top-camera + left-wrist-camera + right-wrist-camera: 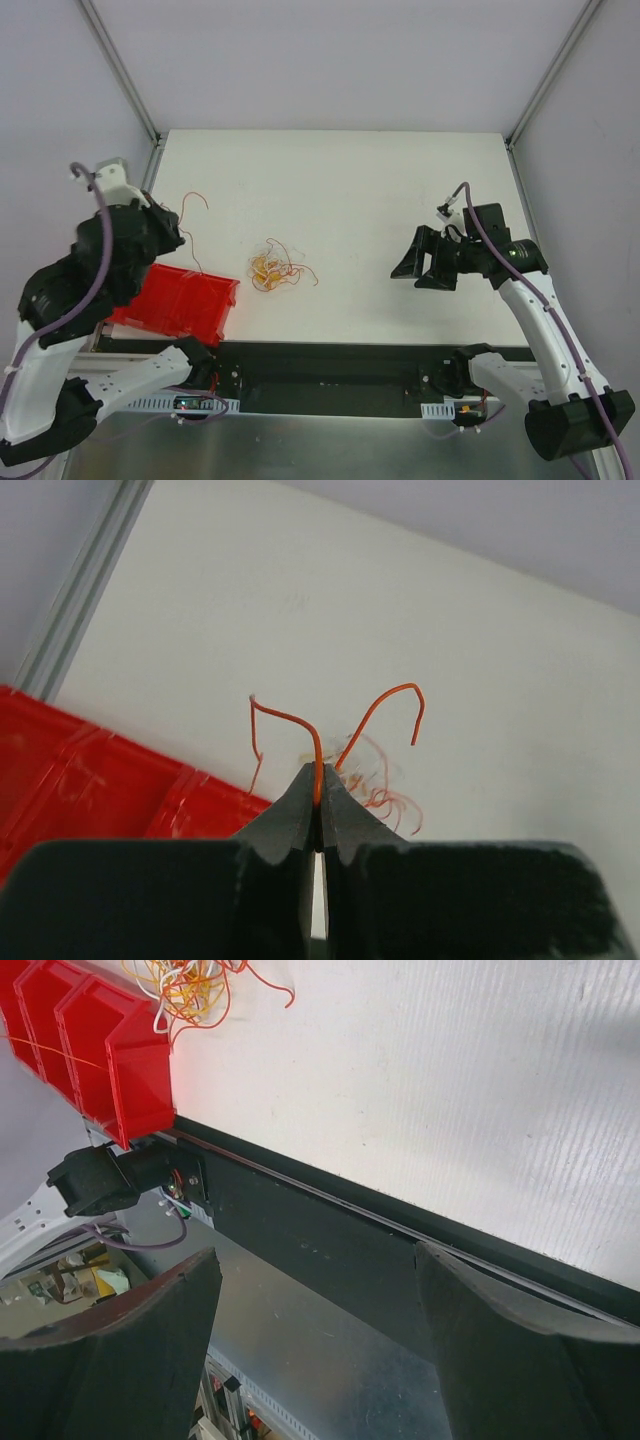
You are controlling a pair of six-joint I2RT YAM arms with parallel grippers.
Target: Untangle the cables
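White tabletop: my left claw clamps one orange strand well apart from the cables, separating it, I judge; right claw gapes, empty.

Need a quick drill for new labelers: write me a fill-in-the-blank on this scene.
1. The left gripper is ____ on one wire.
2. The right gripper holds nothing; its jaws stand ____.
3. In the top view, the tangle lies on the table to the ____ of the bin.
4. The bin is ____ in colour.
Missing words: shut; open; right; red.
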